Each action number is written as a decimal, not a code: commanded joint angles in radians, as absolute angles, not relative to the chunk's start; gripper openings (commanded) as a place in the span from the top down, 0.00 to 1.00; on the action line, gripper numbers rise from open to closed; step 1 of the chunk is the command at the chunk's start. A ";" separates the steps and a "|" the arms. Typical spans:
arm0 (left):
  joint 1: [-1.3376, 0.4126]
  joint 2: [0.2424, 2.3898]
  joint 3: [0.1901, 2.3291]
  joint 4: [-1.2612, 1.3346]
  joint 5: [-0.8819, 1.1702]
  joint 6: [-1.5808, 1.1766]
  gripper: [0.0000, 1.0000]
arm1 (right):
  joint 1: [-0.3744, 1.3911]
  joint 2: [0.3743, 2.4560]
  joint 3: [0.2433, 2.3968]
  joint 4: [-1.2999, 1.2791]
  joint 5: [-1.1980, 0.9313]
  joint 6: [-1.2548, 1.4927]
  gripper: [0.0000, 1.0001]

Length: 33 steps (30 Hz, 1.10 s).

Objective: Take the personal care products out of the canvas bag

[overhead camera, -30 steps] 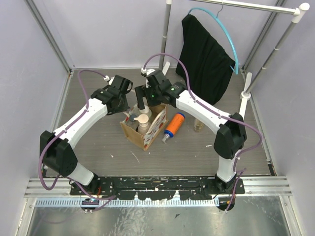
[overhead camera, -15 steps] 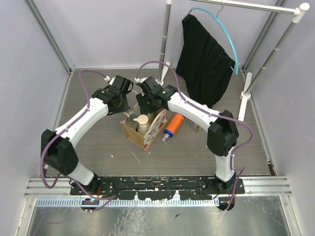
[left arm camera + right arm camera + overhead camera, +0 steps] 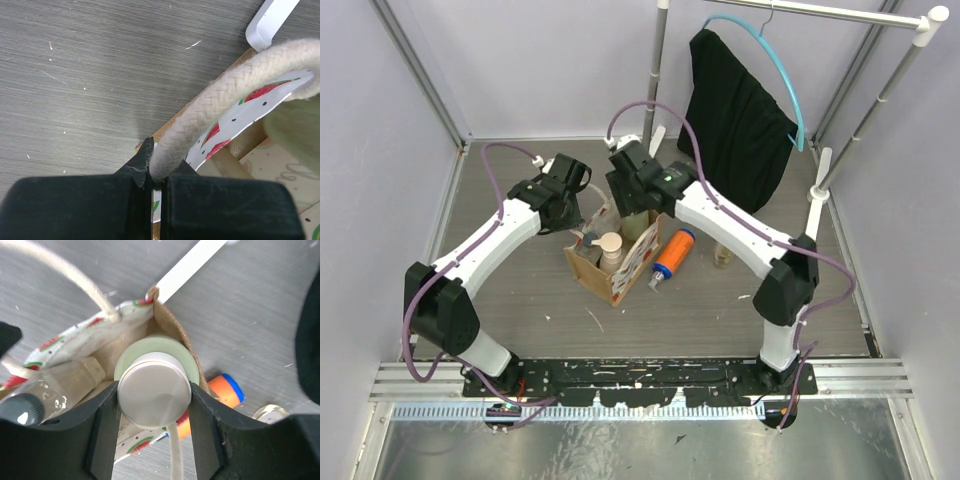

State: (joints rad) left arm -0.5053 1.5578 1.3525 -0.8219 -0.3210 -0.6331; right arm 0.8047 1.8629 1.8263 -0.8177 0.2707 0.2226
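Note:
The canvas bag (image 3: pixel 618 268) stands open mid-table, its watermelon-print side (image 3: pixel 235 117) showing in the left wrist view. My left gripper (image 3: pixel 159 177) is shut on its cream rope handle (image 3: pixel 225 95). Over the bag's far corner, my right gripper (image 3: pixel 154 390) is shut on the pale cap of a light green bottle (image 3: pixel 125 362) that it is lifting upright out of the bag (image 3: pixel 167 327). Two more products are inside: a beige bottle (image 3: pixel 611 250) and a clear bottle (image 3: pixel 42 390). An orange bottle with a blue cap (image 3: pixel 674 255) lies on the table right of the bag. A clear amber bottle (image 3: pixel 723 256) sits further right.
A black cloth (image 3: pixel 738 112) hangs on a blue hanger from a rack at the back right. The rack's white feet (image 3: pixel 817 185) rest on the table near it, one foot (image 3: pixel 187 267) just behind the bag. Purple walls enclose the table on three sides.
My right gripper went from open above the bag down into it, closed on the green bottle's cap, and has come back up with the bottle. The left gripper has kept hold of the handle.

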 commanded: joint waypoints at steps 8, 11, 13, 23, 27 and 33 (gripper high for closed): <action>-0.504 1.568 1.365 -0.857 -0.327 -0.633 0.97 | 0.654 1.594 2.034 -0.728 0.473 0.237 0.78; -0.503 1.567 1.368 -0.857 -0.331 -0.629 0.97 | 0.604 1.555 1.992 -0.699 0.465 0.248 0.78; -0.503 1.569 1.369 -0.857 -0.329 -0.629 0.97 | 0.564 1.538 1.954 -0.682 0.439 0.258 0.78; -0.504 1.569 1.357 -0.860 -0.324 -0.632 0.97 | 0.429 1.541 1.679 -0.568 0.324 0.297 0.78; -0.503 1.568 1.353 -0.859 -0.322 -0.633 0.97 | 0.406 1.551 1.570 -0.493 0.317 0.305 0.78; -0.504 1.572 1.350 -0.855 -0.313 -0.638 0.97 | 0.386 1.601 1.451 -0.411 0.320 0.312 0.77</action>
